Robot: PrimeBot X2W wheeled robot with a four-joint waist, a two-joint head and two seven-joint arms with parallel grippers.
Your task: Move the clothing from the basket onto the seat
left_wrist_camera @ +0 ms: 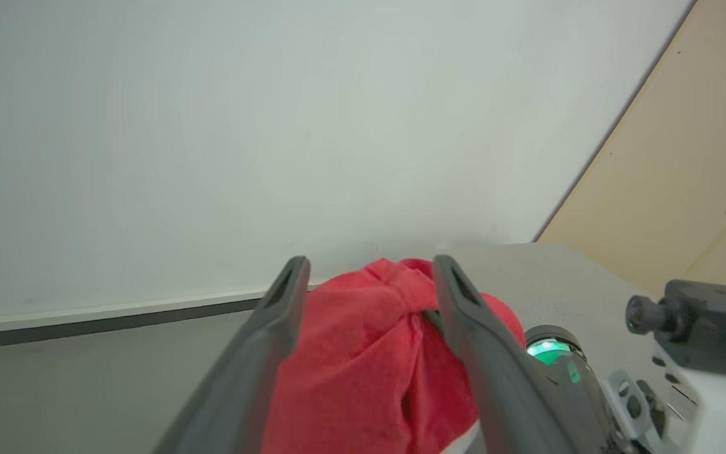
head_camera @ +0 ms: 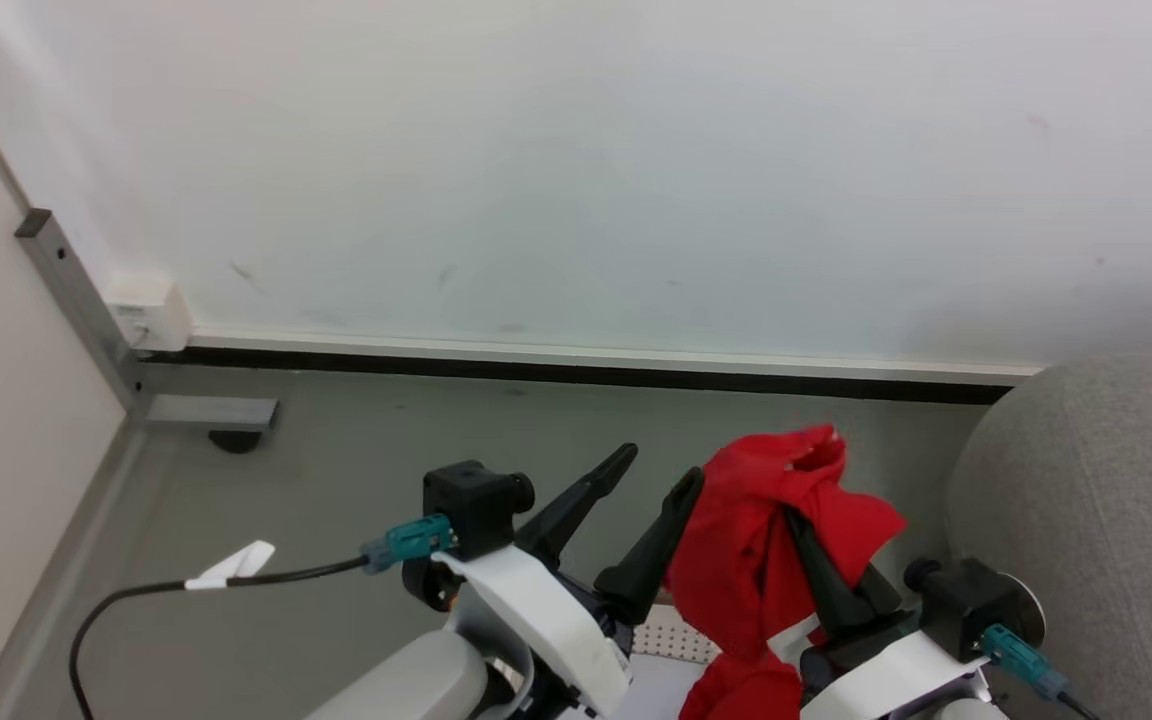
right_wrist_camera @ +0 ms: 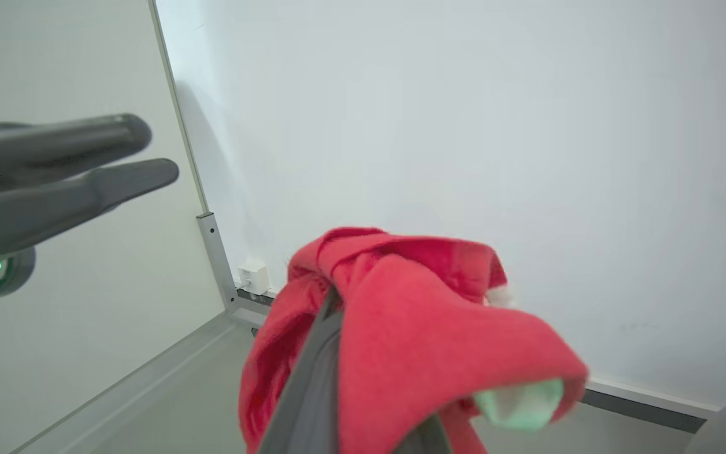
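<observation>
The right gripper (head_camera: 808, 545) is clamped tight on a red garment (head_camera: 751, 540), which it holds up in the air over the basket (head_camera: 671, 632); a bit of the basket's perforated wall peeks out at the near edge. The left gripper (head_camera: 658, 470) stands wide open just left of the garment and grips nothing. The seat (head_camera: 1096, 520) lies to the right with nothing red on the part in view, so I judge the lift done and the carry across and drop left to do.
</observation>
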